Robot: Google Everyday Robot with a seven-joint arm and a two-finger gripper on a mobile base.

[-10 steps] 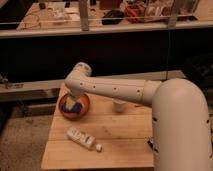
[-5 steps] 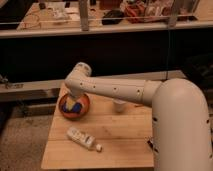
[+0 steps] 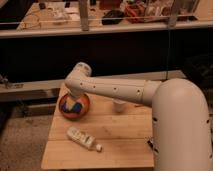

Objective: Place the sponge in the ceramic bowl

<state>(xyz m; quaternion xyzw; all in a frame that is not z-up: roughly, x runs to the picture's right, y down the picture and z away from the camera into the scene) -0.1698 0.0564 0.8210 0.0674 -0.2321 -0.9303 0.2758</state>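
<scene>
The orange-brown ceramic bowl (image 3: 74, 106) stands at the left rear of the wooden table (image 3: 120, 135). Yellow and blue patches of the sponge (image 3: 73, 105) show inside the bowl. My white arm reaches from the right across the table, and its wrist bends down over the bowl. The gripper (image 3: 73, 99) sits right above the bowl's middle, mostly hidden by the wrist. Whether the sponge is held or lies in the bowl cannot be told.
A white bottle (image 3: 82, 138) lies on its side near the table's front left. A small white cup (image 3: 118, 105) stands just right of the bowl, under the arm. A small dark packet (image 3: 150, 144) lies by my base. A cluttered counter runs behind.
</scene>
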